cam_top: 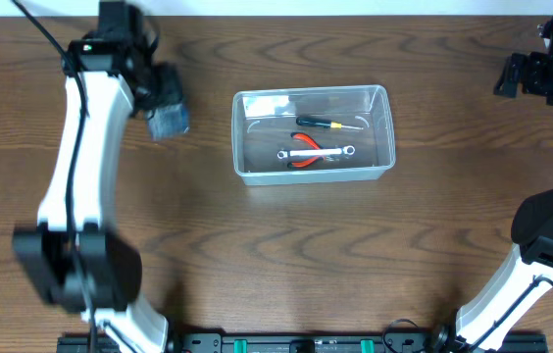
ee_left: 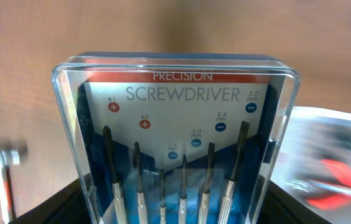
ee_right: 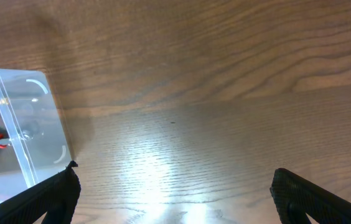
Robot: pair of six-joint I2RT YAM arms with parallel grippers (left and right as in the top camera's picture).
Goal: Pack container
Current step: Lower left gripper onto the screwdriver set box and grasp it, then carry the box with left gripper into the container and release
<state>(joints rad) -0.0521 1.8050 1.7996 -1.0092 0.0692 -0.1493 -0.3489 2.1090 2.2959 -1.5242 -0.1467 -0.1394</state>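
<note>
Overhead: left end effector (cam_top: 164, 106) clamps the case (ee_left: 175, 124) left of the container (cam_top: 312, 176) at mid-table, probably to pack it beside the pliers (cam_top: 306, 157); right end effector (ee_right: 175, 193) waits wide.

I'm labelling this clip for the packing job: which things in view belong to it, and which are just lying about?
Belongs to the job: clear rectangular plastic container; inside it a black-and-yellow screwdriver, red-handled pliers, silver wrench; clear-lidded blue precision screwdriver case, held in the left gripper.
Lying about: only a blurred silver tool on the wooden table, left wrist view; purpose unclear.
</note>
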